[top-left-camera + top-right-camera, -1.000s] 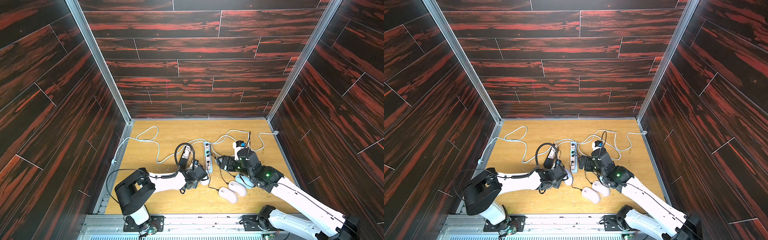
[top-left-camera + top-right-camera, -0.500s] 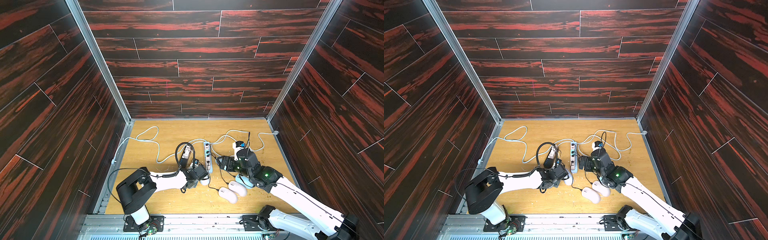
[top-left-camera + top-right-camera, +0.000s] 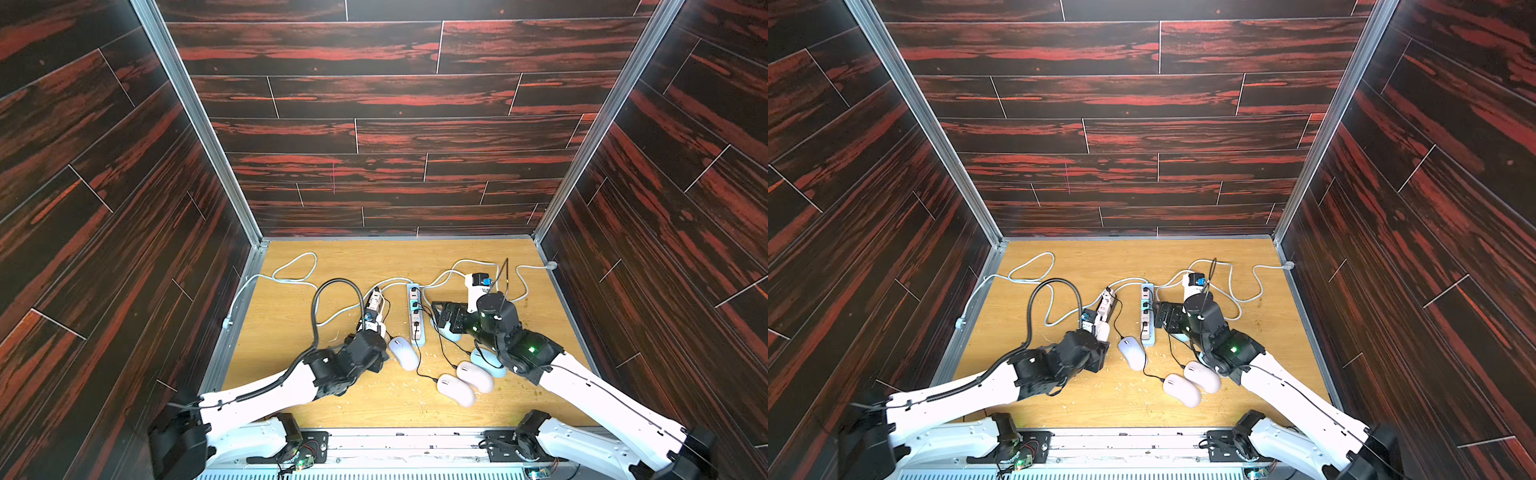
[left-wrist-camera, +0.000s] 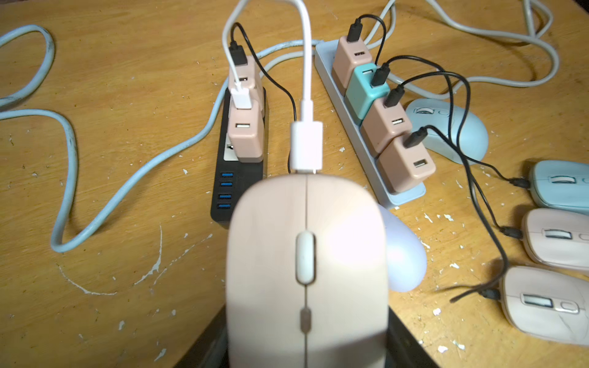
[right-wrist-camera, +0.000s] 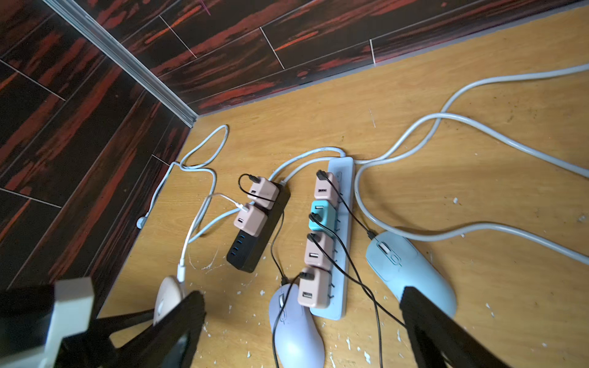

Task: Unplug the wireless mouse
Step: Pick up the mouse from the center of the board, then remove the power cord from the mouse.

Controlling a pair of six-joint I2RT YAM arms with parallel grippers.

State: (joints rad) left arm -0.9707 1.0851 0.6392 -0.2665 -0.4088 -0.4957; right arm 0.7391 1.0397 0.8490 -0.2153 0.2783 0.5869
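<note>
- The left gripper (image 4: 304, 341) is clasping the pink wireless mouse (image 4: 306, 270) by its flanks, jaws roughly half spread around the shell; the mouse is held up in the air above the desk (image 4: 111, 143), left of centre, just beside the near end of the black power strip (image 4: 237, 181).
- The white plug (image 4: 306, 146) is sitting in the mouse's nose; its cable is running to a pink charger (image 4: 245, 137) on that strip.
- The right gripper (image 5: 302, 294) is hanging wide and empty above the pale blue strip (image 5: 342, 172).
- The mouse is raised clear off the desk.
- Tugging the mouse alone is risking dragging the charger or black power strip along; the smooth shell is risking slipping from the jaws.
- A reach across by the right gripper is risking snagging the black leads (image 4: 462, 105) or knocking the lilac mouse (image 4: 401, 255), which is lying just beside the pink one.
</note>
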